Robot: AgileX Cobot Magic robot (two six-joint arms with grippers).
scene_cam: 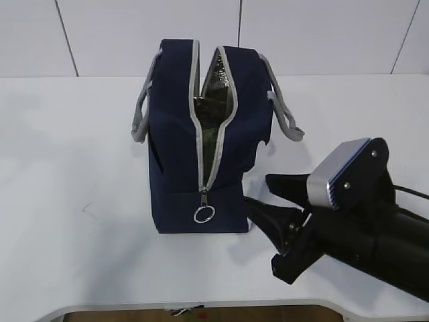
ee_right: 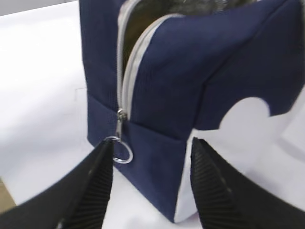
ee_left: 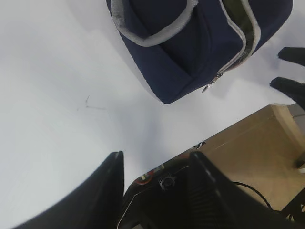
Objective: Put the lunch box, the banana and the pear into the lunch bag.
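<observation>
Navy-blue boxy fabric lunch bag (scene_cam: 181,134) unzipped, food unseen. Right gripper (ee_right: 150,167) wide, empty, beside ring pull (ee_right: 121,150); left gripper (ee_left: 155,176) parted, empty. Next: locate items.

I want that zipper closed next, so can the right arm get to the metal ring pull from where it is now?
Probably yes. The right gripper stands open just in front of the ring pull, which hangs free at the lunch bag's lower front with nothing between.

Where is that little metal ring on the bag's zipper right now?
The metal ring hangs at the bottom of the open zipper, low on the lunch bag's front end. In the exterior view it is near the middle, just left of the right gripper.
</observation>
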